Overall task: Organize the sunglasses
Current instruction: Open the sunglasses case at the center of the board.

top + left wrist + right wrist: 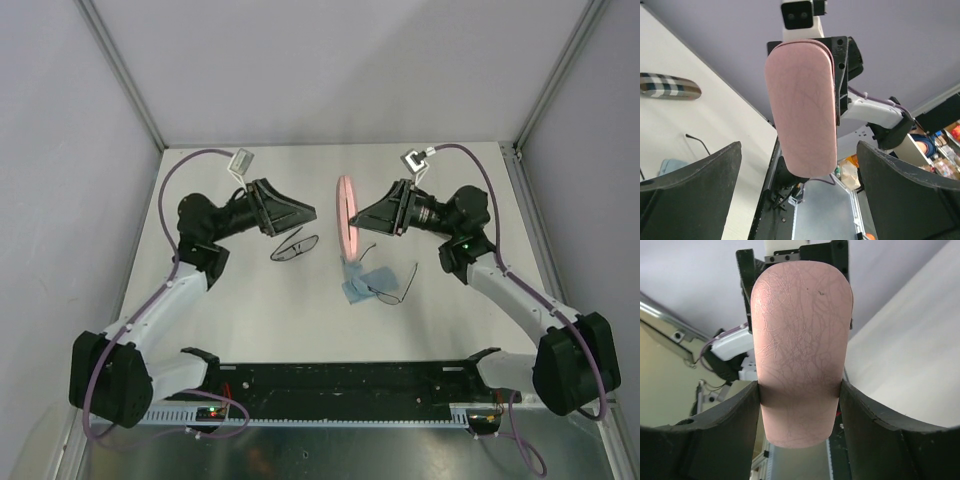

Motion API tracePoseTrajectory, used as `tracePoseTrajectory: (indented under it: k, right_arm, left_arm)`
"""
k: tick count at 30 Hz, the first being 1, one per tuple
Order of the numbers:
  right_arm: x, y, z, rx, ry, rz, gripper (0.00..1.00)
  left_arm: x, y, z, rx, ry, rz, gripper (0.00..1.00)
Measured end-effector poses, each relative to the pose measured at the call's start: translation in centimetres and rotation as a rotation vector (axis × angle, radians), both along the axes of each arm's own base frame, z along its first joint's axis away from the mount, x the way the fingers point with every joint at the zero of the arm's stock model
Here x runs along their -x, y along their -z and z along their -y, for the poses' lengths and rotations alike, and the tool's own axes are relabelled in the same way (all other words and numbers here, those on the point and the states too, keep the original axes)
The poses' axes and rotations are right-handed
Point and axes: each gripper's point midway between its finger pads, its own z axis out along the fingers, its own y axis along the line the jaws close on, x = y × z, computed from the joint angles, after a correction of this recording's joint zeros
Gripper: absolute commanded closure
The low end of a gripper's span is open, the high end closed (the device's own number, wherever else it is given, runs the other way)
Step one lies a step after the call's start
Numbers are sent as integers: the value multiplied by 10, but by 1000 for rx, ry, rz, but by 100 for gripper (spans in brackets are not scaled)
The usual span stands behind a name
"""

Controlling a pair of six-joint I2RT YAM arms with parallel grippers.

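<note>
Two sunglasses (296, 246) lie outside the jaws: left apart, right clamping the pink case (346, 215).

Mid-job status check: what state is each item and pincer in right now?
Left pincer: open, empty, facing the pink case.
Right pincer: shut on the pink case.
Pink case: closed, held on edge.
Black-rimmed sunglasses: folded, lying on the table, untouched.
Wire-framed glasses: unfolded, lying partly on the blue cloth.
Blue cloth: rumpled, on the table.
Checkered case: closed, lying flat on the table.
</note>
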Motion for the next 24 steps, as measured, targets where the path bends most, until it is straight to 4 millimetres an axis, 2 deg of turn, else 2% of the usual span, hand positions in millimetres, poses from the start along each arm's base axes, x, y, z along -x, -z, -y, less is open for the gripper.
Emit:
tracePoseTrajectory:
  k: [5,8,12,16,24]
  right_arm:
    - [15,-11,-11,-56,-97,5,60]
    - [23,-12,-16,-64,-131,6,60]
    - [31,-14,-21,-69,-160,14,60]
    - [32,-11,-22,-62,-163,13,60]
    - [29,-1,-24,-31,-152,6,62]
  left_arm:
    - [8,-15,12,31,52,26,1]
    - [8,-13,18,39,74,9,3]
    - [7,-8,24,44,98,-19,11]
    - [9,-10,27,55,113,-15,17]
    - [17,-10,33,55,155,-9,11]
